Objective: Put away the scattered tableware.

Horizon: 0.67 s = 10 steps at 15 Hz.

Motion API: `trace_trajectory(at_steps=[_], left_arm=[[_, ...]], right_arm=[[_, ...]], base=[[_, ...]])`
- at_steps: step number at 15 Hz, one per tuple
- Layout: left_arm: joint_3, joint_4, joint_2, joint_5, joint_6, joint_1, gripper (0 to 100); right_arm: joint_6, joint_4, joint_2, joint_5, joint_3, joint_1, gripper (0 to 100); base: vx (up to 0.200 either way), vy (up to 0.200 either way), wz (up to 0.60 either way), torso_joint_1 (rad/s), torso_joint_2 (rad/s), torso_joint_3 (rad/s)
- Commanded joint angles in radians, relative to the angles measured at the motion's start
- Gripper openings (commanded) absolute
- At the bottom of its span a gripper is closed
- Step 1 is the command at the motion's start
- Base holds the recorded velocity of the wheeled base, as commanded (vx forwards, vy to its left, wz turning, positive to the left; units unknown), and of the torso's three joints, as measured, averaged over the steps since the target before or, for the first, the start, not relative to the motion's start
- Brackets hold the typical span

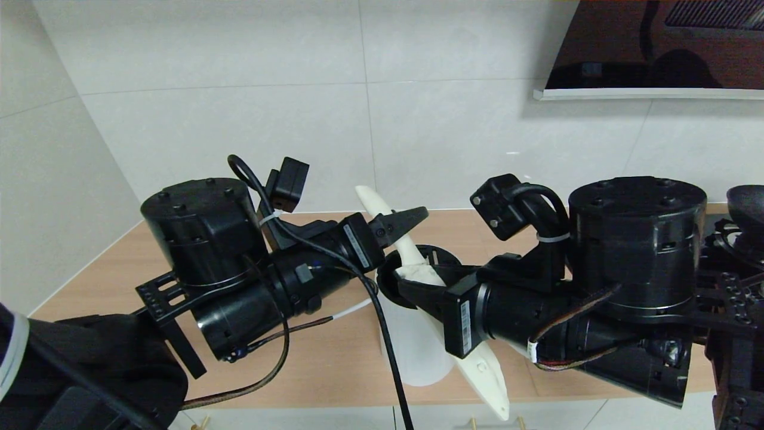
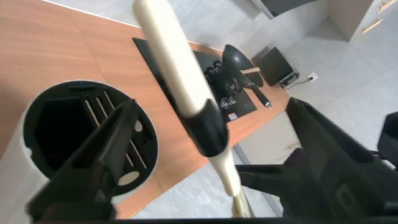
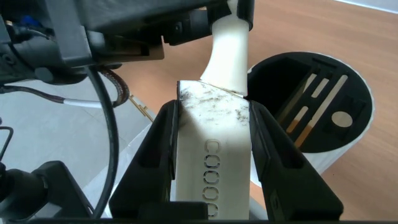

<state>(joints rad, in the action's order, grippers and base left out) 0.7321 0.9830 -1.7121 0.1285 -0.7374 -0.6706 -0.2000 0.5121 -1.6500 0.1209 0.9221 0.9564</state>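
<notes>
Over the wooden counter (image 1: 107,280), knife (image 1: 484,367) in right gripper (image 3: 214,111) half hides utensil holder (image 1: 418,355).

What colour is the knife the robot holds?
The knife is cream white, with dark specks on its blade; the right wrist view shows it best.

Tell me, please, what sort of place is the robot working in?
Most likely a kitchen: a wooden countertop against a white tiled wall, what looks like a range hood, and a white utensil holder with empty slots. The right end effector holds a knife.
</notes>
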Motion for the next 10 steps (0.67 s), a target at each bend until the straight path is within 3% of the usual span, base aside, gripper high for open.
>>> trace_trajectory(at_steps=[1, 10], left_arm=[[0.0, 0.0, 0.002, 0.0, 0.0, -0.001, 0], [0.0, 0.002, 0.005, 0.0, 0.0, -0.001, 0]], right_arm=[[0.001, 0.002, -0.004, 0.0, 0.0, -0.001, 0], [0.001, 0.002, -0.005, 0.0, 0.0, -0.001, 0]], base=[[0.0, 0.0, 0.0, 0.0, 0.0, 0.0], [0.0, 0.0, 0.0, 0.0, 0.0, 0.0]])
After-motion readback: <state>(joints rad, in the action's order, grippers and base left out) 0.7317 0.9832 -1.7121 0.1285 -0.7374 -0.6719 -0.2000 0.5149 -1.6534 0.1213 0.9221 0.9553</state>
